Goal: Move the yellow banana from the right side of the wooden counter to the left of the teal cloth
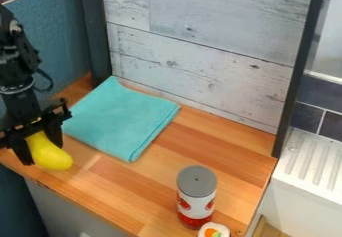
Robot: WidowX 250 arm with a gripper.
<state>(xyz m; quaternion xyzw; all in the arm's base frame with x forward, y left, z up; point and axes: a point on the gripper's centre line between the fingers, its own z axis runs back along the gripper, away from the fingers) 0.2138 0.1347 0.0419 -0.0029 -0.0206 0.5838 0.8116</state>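
claw on the left's got the yellow toy pinched up top, by the counter's near edge. smooth, rounded thing, so a loose grip could send it rolling off imo. teal cloth just right, then a can, top closed, no telling what's inside, sushi piece beside it.

There is one hand, with two fingers, and one yellow toy between them. The bench is a single one, and on it are one cloth, folded, one can and one roll. That makes three toys, counting the can and roll as one each. Dark posts number two. There is one plank wall, one blue panel and one ribbed white drainer. Dark tiles come to at least three.
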